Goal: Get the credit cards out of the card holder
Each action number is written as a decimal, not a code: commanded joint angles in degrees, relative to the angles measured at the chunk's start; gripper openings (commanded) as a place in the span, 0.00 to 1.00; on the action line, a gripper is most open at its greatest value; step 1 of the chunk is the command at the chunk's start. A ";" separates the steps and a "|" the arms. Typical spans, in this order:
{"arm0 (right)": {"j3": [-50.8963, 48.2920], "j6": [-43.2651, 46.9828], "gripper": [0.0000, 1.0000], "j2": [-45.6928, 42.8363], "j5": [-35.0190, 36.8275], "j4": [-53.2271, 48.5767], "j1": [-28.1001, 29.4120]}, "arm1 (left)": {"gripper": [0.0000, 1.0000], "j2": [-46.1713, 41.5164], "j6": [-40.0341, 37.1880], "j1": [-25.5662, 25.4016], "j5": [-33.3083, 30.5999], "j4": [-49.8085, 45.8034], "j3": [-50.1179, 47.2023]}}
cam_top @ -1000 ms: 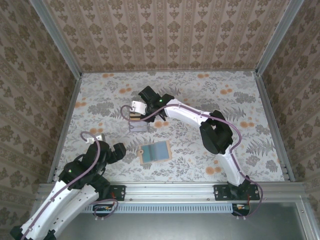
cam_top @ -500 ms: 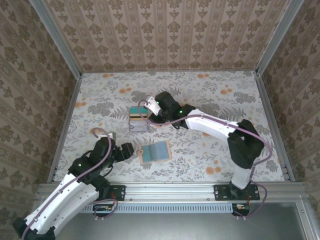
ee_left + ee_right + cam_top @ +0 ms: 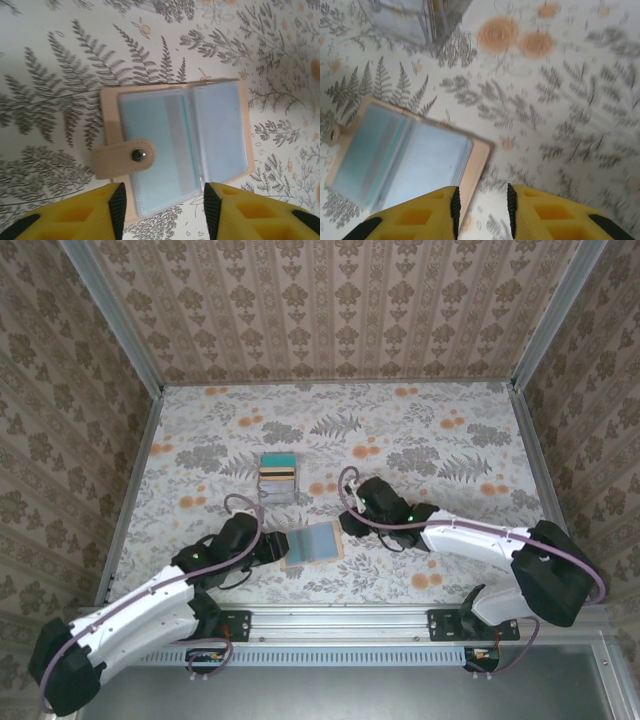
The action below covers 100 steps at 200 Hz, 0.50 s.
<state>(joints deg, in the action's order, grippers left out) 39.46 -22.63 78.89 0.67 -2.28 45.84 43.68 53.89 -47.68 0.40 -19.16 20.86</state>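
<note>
Lying flat and open on the flowered table [image 3: 450,440], the card holder [image 3: 310,543] shows its grey-blue inner face, with a tan border around both panels. In the left wrist view a tan strap [image 3: 122,159] with a metal snap [image 3: 136,155] folds over the holder's outer panel, and a thin teal line runs beside the fold. The credit cards [image 3: 277,476] sit in an overlapping stack on the far side of the holder, apart from it, with teal farthest from the holder, yellow in the middle and pale grey nearest it. The left gripper [image 3: 275,548] is at the holder's strap side, just beside that edge. Its jaws are spread with nothing pinched between them, and the holder's near edge reaches into the gap. The right gripper [image 3: 343,527] hangs at the holder's opposite edge. Its jaws are parted by a narrower gap, with a tan corner of the holder just ahead of them. Neither gripper touches the holder.
</note>
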 commanded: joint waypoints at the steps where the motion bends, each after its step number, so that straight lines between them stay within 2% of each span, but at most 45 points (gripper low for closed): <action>1: -3.93 -7.13 0.30 -0.17 -3.33 6.50 1.47 | 0.45 3.36 1.52 -1.48 -1.35 5.71 -0.34; 51: -5.22 -10.52 0.25 7.92 -3.92 11.45 4.47 | 0.41 9.28 2.40 -1.98 -1.88 7.97 -0.10; 100: -6.37 -11.87 0.24 10.02 -4.00 13.25 4.76 | 0.39 11.34 2.98 -2.23 -1.72 8.35 -1.00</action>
<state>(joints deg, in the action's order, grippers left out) 34.24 -32.45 88.07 -2.59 7.99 50.22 54.46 55.86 -49.54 -0.43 -11.88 20.84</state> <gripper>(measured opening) 0.243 0.392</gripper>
